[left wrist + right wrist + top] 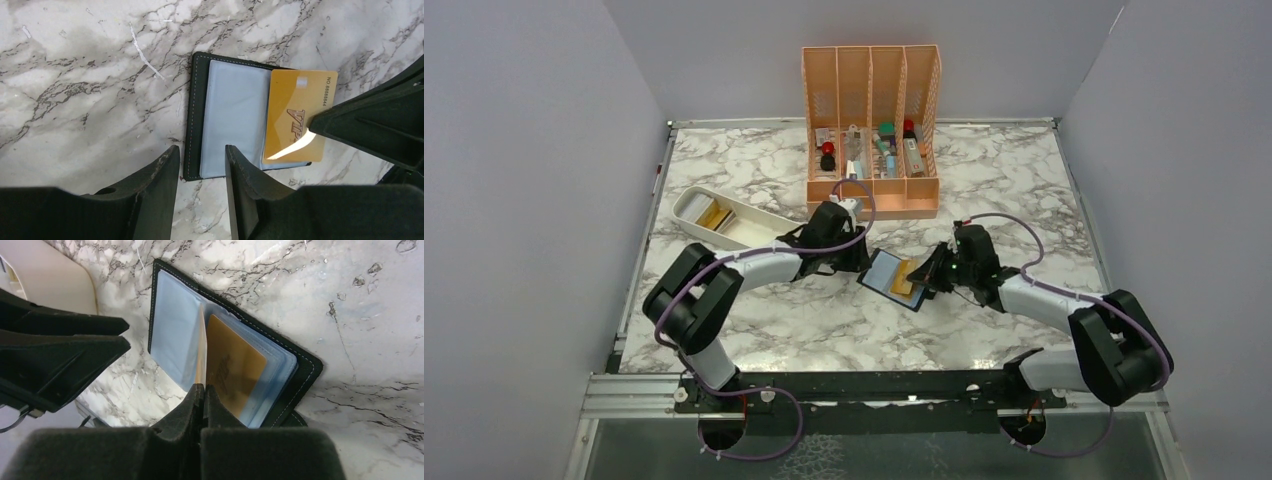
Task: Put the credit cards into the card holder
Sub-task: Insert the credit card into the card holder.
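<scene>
1. from above: card holder [881, 270] lying open near the middle of the tabletop [824, 325], bluish pockets up, with a gold card [907, 278] on its right half. left gripper [862, 262] at the holder's left edge, right gripper [926, 280] at its right edge, over the card. white tray [692, 206] toward the tabletop's left edge, more gold cards [715, 213] inside. orange organiser [871, 110] at the far edge, well apart from the holder.
2. from the left wrist: left fingers parted to a middling gap and gripping nothing, hanging over a corner of the holder's bare half. black rim and marble visible between them; cannot tell whether touching. gold card marked "vip" across the other half, one short end out past the holder's rim. tip of the right gripper against the card's edge.
3. from the right wrist: right fingers pressed tight together, no gap, tips at the foot of a thin pale leaf [202, 347] standing up along the holder's fold; cannot tell whether nipped. gold card flat just beside that leaf. left gripper low beside the holder's other half, a corner of the tray behind it.
</scene>
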Controlling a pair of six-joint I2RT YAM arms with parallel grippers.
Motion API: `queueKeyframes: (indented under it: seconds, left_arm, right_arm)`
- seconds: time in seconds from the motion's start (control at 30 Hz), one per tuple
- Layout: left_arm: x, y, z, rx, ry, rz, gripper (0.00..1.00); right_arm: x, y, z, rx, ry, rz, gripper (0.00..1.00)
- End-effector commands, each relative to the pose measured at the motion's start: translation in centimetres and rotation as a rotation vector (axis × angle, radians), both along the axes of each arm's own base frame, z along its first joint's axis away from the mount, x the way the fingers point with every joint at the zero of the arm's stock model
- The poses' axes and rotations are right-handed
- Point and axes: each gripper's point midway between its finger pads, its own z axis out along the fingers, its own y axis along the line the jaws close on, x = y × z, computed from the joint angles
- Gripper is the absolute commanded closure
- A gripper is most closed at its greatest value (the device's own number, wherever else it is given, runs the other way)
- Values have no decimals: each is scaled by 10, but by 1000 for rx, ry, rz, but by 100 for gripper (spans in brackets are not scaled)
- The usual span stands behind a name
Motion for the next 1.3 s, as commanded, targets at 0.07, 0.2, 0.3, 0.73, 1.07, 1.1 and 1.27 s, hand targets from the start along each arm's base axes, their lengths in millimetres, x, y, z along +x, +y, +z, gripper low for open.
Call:
queueKeyframes:
  seconds: [0.07, 0.2, 0.3, 0.73, 1.07, 1.1, 1.27]
  left_arm:
    - [11, -6, -17, 69, -12, -15, 57]
    - [0, -11, -29, 83, 16, -47, 60]
    - [-12, -12, -37, 92, 44, -52, 63]
    - [-50, -14, -45, 102, 96, -48, 67]
    - [-53, -6, -42, 108, 84, -7, 69]
    - [-52, -6, -40, 106, 76, -6, 69]
    - [-49, -11, -32, 87, 67, -5, 69]
  right_arm:
    - [-7, 3, -6, 108, 53, 26, 99]
    - [-8, 5, -8, 141, 69, 40, 99]
    - [-9, 6, -9, 156, 73, 48, 99]
    - [-16, -6, -22, 98, 85, 57, 99]
    - [-6, -28, -2, -30, -27, 16, 99]
    - [-6, -28, 0, -30, -33, 20, 99]
    - [-3, -22, 0, -8, -35, 40, 99]
